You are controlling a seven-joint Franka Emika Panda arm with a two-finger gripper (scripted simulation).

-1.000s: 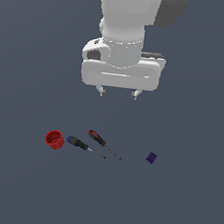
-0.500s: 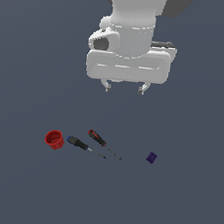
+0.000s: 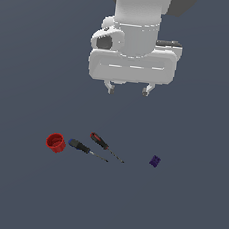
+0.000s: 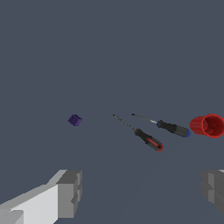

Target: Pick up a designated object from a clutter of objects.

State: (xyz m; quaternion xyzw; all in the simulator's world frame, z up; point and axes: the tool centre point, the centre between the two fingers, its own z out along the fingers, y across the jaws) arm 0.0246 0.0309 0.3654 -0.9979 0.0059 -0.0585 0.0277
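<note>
A small bright red cup (image 3: pixel 56 142) stands on the dark grey floor at the exterior view's left end of a row of objects; the wrist view shows this red cup (image 4: pixel 208 125) standing upright. Beside it lie a blue-and-black-handled screwdriver (image 3: pixel 85 149) and a red-and-black-handled screwdriver (image 3: pixel 103 145). A tiny purple cube (image 3: pixel 154 161) sits apart toward the exterior view's right. My gripper (image 3: pixel 128 90) hangs high above the row, open, with nothing between its fingers. Two grey fingertips show in the wrist view.
The same screwdrivers, blue-handled (image 4: pixel 168 127) and red-handled (image 4: pixel 144 138), and the purple cube (image 4: pixel 75 120) appear in the wrist view. Plain dark grey floor (image 3: pixel 185 215) surrounds the objects.
The arm has risen and shifted toward the exterior view's right over the last second. The gripper stays open. The objects on the floor have not moved.
</note>
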